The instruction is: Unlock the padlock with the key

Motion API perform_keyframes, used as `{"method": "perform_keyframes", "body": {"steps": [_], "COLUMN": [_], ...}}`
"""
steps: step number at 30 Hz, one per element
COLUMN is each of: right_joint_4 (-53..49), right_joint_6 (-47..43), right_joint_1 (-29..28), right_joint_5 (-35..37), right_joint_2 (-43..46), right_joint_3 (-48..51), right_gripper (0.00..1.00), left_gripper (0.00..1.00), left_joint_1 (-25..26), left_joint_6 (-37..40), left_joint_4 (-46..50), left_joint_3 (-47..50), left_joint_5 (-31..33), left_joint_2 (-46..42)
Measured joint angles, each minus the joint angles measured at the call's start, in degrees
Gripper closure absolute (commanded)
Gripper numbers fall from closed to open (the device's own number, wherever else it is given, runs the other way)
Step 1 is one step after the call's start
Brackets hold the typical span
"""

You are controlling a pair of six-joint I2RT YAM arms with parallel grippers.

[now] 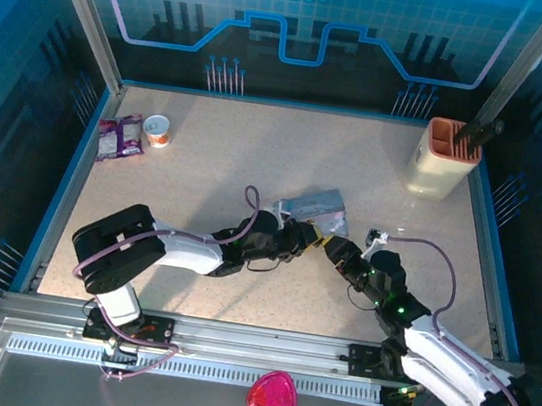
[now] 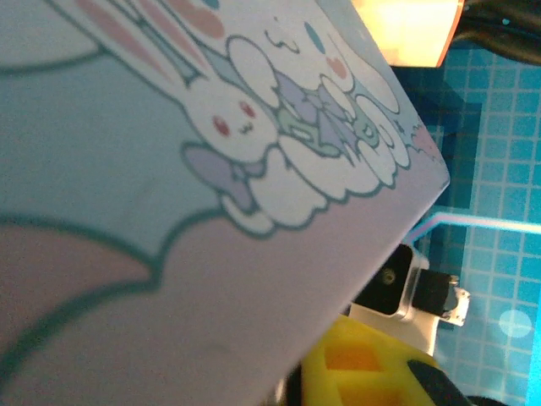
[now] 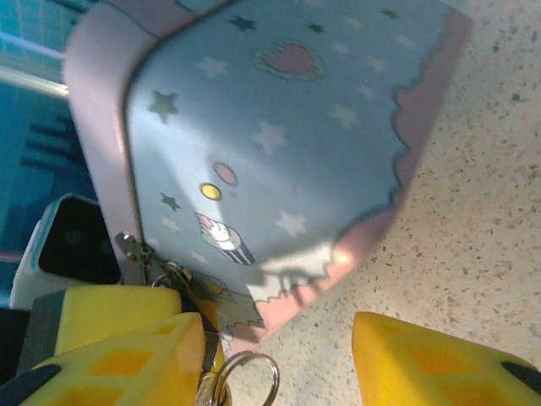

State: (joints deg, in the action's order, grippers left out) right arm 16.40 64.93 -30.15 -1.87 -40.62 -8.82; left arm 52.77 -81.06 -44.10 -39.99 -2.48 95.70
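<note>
A pale blue tin [image 1: 313,207] printed with stars and bunnies lies mid-table, one corner on the tabletop and tilted. At its hasp hangs the tiny dark padlock [image 3: 203,334], with the key [image 3: 208,391] and its silver ring [image 3: 275,373] just below it. My right gripper [image 3: 279,372] stands open, its left finger [image 3: 118,359] beside the padlock and key, its right finger [image 3: 439,364] far off over bare table. My left gripper [image 1: 309,237] is closed on the padlock at the tin's near edge. One of its yellow fingers [image 2: 372,372] shows under the tin [image 2: 211,169]; the other is hidden.
A beige holder with dark tools [image 1: 446,157] stands at the back right. A small cup [image 1: 157,130] and purple packets [image 1: 119,136] lie at the back left. A pink object [image 1: 272,397] sits on the front rail. Blue walls fence the table.
</note>
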Motion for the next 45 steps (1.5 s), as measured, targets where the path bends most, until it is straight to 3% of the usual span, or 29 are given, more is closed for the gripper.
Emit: {"method": "perform_keyframes", "body": {"steps": [5,10,13,16,19,23,33,45], "right_joint_4": [-9.3,-16.7,-18.4,-18.1,-14.2,-8.3,9.8,23.3], "right_joint_6": [-13.9,-27.5,-33.7,-40.2,-46.8,-53.5,-64.1,-71.5], "right_joint_1": [0.6,-0.2,-4.0,-11.3,-19.1,-24.2,-28.4,-30.0], "right_joint_5": [-3.0,-3.1,-2.5,1.4,7.2,15.0,26.9,30.0], "right_joint_2": [9.3,12.7,12.7,12.4,11.5,7.4,-7.1,-19.1], "right_joint_3": [-1.4,-3.5,-3.6,-3.4,-1.5,0.8,1.7,1.7], "right_gripper": [0.48,0.55,0.56,0.55,0.55,0.56,0.57,0.57], "left_gripper": [1.00,1.00,1.00,1.00,1.00,1.00,1.00,1.00], "left_joint_1": [-0.4,-1.1,-1.7,-2.3,-2.9,-3.4,-4.2,-5.0], "left_joint_6": [1.1,3.3,4.6,5.2,6.1,6.8,7.8,8.0], "left_joint_4": [2.9,8.5,11.4,13.4,15.5,18.2,20.0,19.5], "left_joint_3": [0.0,0.0,0.0,0.0,0.0,0.0,0.9,2.6], "left_joint_5": [-2.0,-2.5,-2.9,-3.5,-3.9,-4.1,-5.1,-6.7], "left_joint_2": [-0.7,-2.2,-3.3,-4.0,-4.4,-5.3,-7.2,-8.0]}}
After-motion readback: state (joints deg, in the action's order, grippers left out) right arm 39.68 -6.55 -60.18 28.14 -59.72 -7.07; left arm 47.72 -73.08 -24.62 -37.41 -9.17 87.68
